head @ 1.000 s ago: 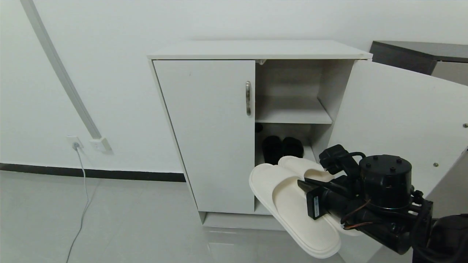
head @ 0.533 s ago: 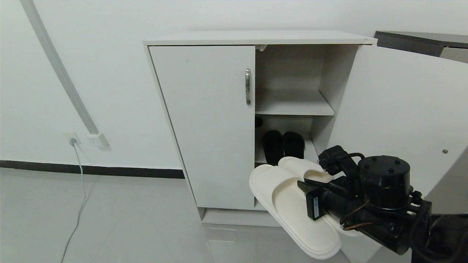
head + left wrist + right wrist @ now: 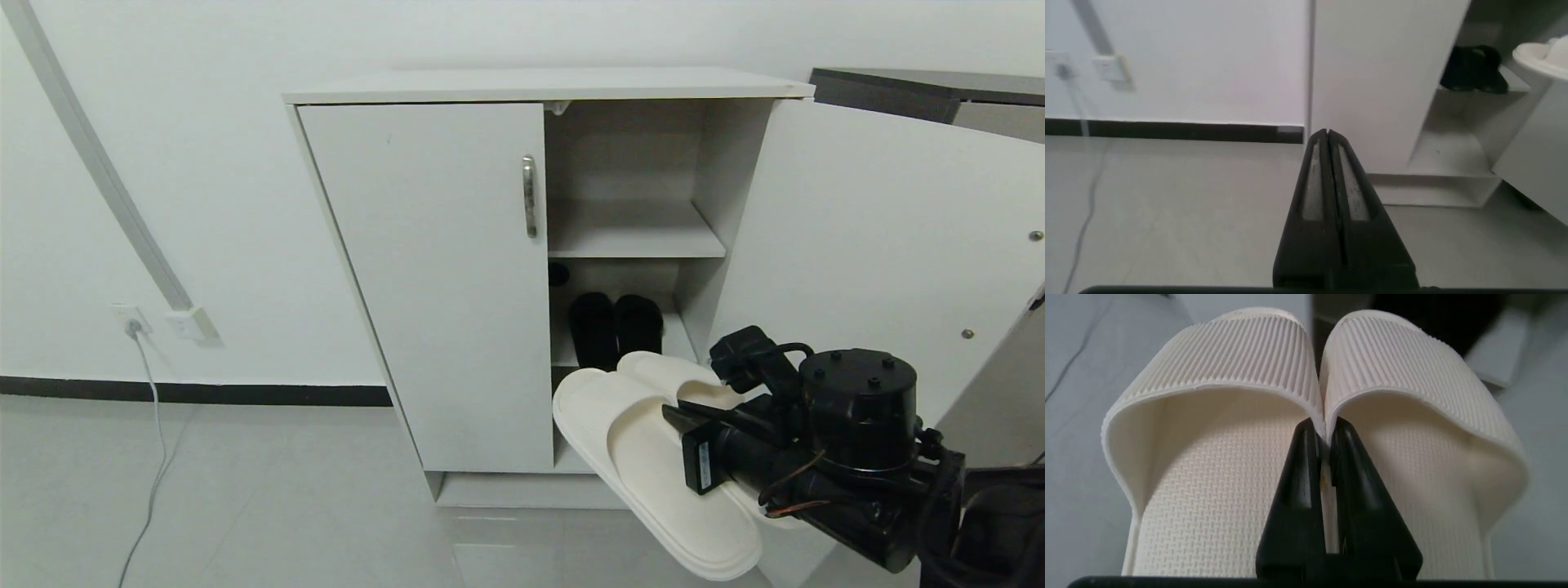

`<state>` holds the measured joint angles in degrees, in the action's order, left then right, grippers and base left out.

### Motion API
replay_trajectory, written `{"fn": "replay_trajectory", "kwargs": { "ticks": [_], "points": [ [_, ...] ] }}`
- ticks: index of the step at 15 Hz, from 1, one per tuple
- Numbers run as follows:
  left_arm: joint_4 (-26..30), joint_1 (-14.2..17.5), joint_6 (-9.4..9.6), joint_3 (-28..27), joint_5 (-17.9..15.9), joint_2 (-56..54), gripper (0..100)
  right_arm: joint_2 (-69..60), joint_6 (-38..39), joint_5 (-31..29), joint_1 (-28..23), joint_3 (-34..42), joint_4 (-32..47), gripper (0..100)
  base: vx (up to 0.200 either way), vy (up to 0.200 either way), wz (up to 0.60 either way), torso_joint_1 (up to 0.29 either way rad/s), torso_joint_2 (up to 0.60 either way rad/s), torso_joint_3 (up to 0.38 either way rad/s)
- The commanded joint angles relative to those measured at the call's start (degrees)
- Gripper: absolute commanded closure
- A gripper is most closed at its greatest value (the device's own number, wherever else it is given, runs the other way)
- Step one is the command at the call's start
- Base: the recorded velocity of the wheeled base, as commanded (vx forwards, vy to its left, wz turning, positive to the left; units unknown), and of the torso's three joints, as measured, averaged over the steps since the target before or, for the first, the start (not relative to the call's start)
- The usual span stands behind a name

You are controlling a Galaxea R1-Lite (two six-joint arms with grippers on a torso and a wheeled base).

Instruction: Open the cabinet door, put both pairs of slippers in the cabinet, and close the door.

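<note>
Right gripper (image 3: pixel 1325 434) is clamped on the white slippers (image 3: pixel 653 457) just outside the cabinet (image 3: pixel 539 84), whose door (image 3: pixel 857 261) stands open with the black slippers (image 3: pixel 614 327) already on a shelf inside, so stowing this pair and closing the door remain.

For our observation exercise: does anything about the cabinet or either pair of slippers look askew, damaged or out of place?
Nothing looks damaged. The black slippers sit neatly inside the cabinet. Only the white slippers look askew: tilted, pinched together in the right gripper, outside the open door.
</note>
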<state>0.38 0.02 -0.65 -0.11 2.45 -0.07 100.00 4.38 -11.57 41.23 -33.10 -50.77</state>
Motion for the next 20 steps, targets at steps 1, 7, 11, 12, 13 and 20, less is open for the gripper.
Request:
{"fn": "replay_trajectory", "kwargs": {
  "ticks": [1,7,11,12,13,20],
  "points": [
    [0.0,0.1,0.03,-0.1,0.0,0.1,100,0.4,0.0,0.0,0.1,0.0,0.0,100,0.0,0.0,0.0,0.0,0.0,0.0],
    [0.0,0.1,0.03,-0.1,0.0,0.1,100,0.8,0.0,-2.0,0.7,-1.6,-0.4,100,0.0,0.0,0.0,0.0,0.0,0.0],
    [0.0,0.1,0.12,-0.1,-0.1,0.1,100,5.5,5.6,-18.6,2.8,-13.4,9.1,100,0.0,0.0,0.0,0.0,0.0,0.0],
    [0.0,0.1,0.12,-0.1,-0.1,0.1,100,5.6,8.1,-22.4,3.8,-17.3,15.2,100,0.0,0.0,0.0,0.0,0.0,0.0],
    [0.0,0.1,0.21,-0.1,-0.1,0.1,100,5.7,9.7,-26.6,4.7,-20.5,19.8,100,0.0,0.0,0.0,0.0,0.0,0.0],
    [0.1,0.1,0.29,-0.1,-0.2,0.1,100,7.3,7.0,-32.6,6.4,-32.9,23.5,100,0.0,0.0,0.0,0.0,0.0,0.0]
  ]
}}
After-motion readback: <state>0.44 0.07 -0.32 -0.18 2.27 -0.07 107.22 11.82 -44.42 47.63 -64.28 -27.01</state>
